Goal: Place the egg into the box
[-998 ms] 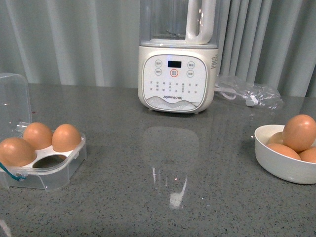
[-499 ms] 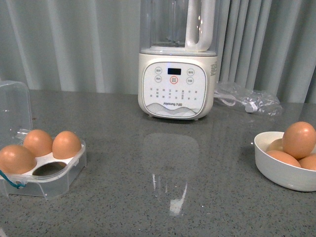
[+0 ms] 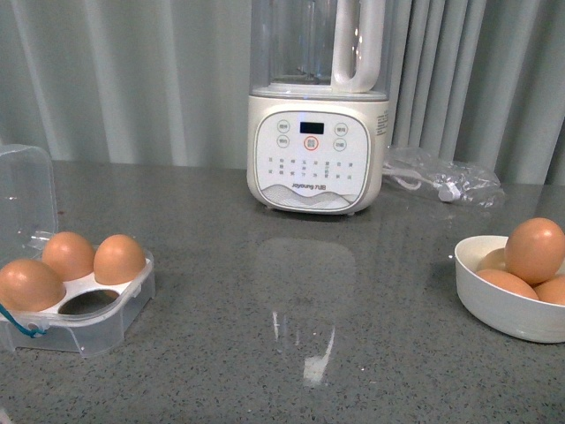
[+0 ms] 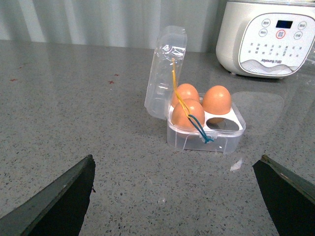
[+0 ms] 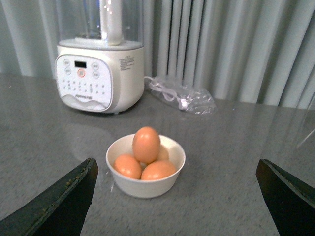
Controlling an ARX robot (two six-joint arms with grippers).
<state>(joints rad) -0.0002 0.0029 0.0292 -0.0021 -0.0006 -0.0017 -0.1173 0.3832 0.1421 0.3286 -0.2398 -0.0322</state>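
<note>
The clear egg box (image 3: 106,318) stands open at the left of the grey counter, lid up, with three brown eggs in it and one front cell empty (image 3: 86,302). It also shows in the left wrist view (image 4: 216,135), with a blue-yellow cord over it. A round white bowl (image 3: 494,305) at the right holds several brown eggs; one egg (image 3: 535,250) sits on top, also in the right wrist view (image 5: 146,144). My left gripper (image 4: 177,196) is open, short of the box. My right gripper (image 5: 177,196) is open, short of the bowl (image 5: 147,187). Neither gripper shows in the front view.
A white blender (image 3: 318,150) stands at the back centre, before grey curtains. A clear plastic bag (image 3: 446,181) with a cable lies to its right. Bare grey counter (image 3: 300,300) lies between box and bowl.
The front view tilted up a little between one second and half a second ago, so all things sit lower in it. Nothing on the counter has moved since.
</note>
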